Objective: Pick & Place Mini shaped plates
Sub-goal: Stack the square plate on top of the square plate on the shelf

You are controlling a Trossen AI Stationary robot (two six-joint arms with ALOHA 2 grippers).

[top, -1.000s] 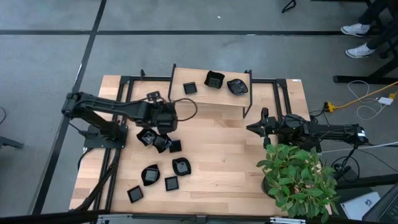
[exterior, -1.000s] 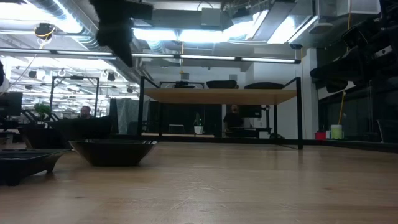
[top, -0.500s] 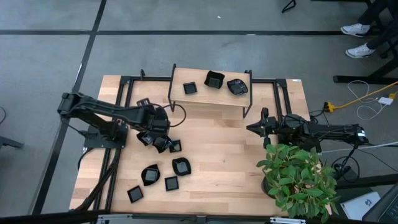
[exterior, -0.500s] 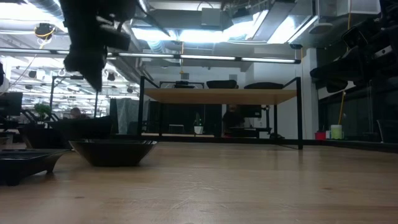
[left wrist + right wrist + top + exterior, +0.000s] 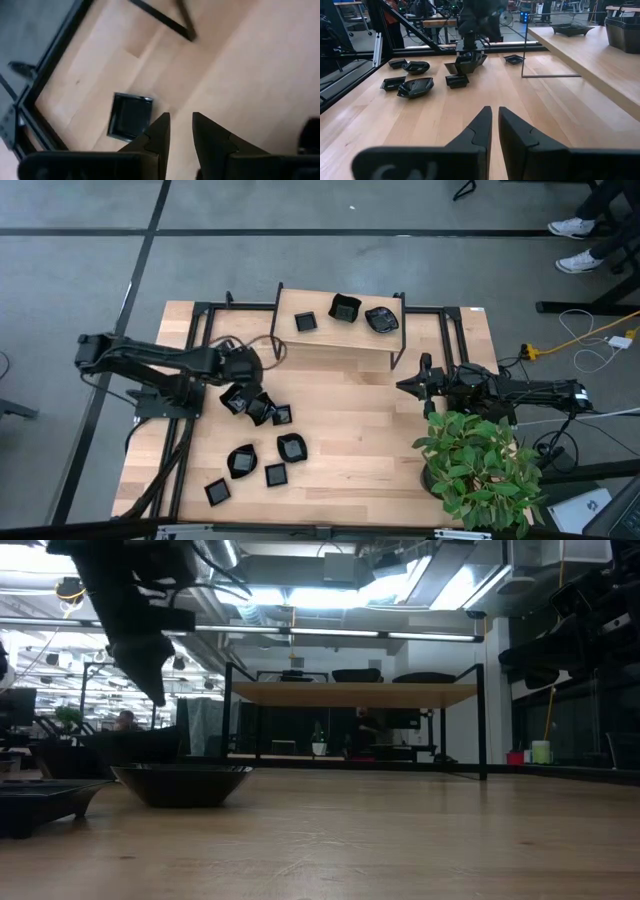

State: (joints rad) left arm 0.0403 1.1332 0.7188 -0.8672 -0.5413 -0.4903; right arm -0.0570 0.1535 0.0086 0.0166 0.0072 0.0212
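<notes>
Glossy black plates (image 5: 291, 447), pale wood table (image 5: 350, 430)

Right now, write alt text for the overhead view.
A wooden table with two dark robot arms: the left gripper hovers by a cluster of small black plates, and the right gripper waits by a potted plant. Three more plates sit on a raised shelf.

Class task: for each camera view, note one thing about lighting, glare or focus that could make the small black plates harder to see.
High view: even light, but the plates are tiny dark patches. Low view: bright ceiling lights leave the nearest dish and the left arm as silhouettes. Left wrist view: soft focus, with a square plate beyond the fingers. Right wrist view: sharper, with sheen on the plates.
</notes>
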